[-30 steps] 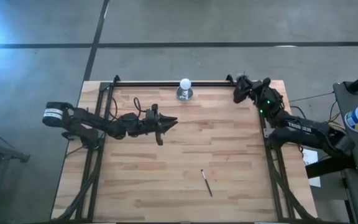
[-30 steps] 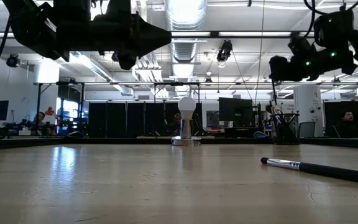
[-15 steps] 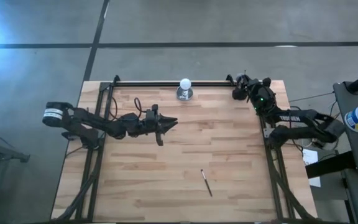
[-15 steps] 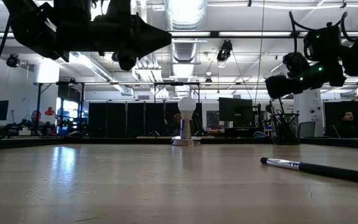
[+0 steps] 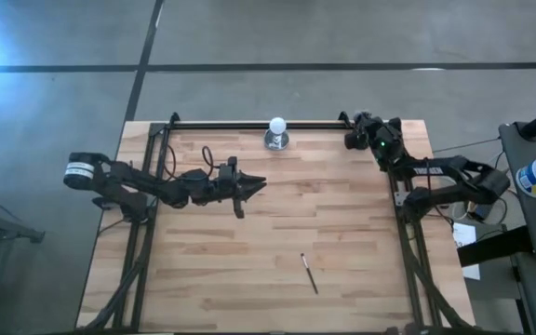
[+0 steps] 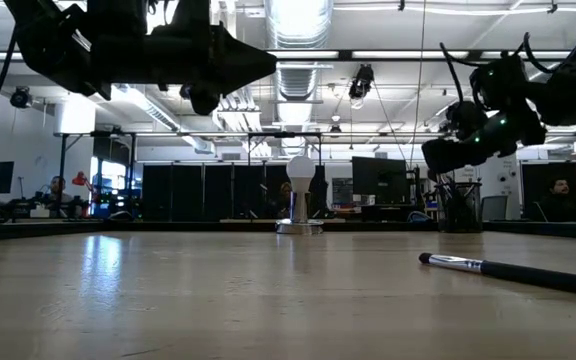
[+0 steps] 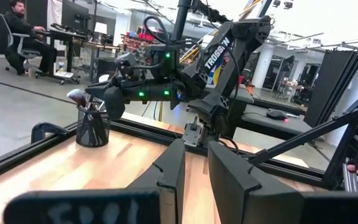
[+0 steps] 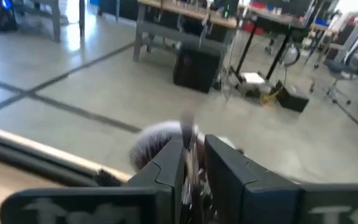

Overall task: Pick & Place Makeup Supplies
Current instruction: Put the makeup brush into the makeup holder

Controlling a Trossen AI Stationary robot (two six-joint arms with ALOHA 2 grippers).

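A small black cup holding several makeup brushes stands at the table's far right corner, also seen in the low view. My right gripper hangs just above it, slightly open around a slim brush. One dark-handled brush lies flat on the table near the near edge, its bristle tip to the left in the low view. My left gripper hovers slightly open and high over the table's left half, touching nothing. My right gripper has a thin brush handle between its two parted fingers, coming from above and slanting down toward the cup. The handle runs along the gap between the fingers. A fanned head of bristles shows just beyond the fingers; whose it is, I cannot tell.
A white ball on a silver base stands at the middle of the far edge. A black rail frame runs along the far and side edges. Bare wood lies in the table's middle. People sit in the room behind.
My right gripper has come down toward the black cup and drifted a little toward the table's left, with its arm swinging round behind it. The brush on the table has stayed where it was.
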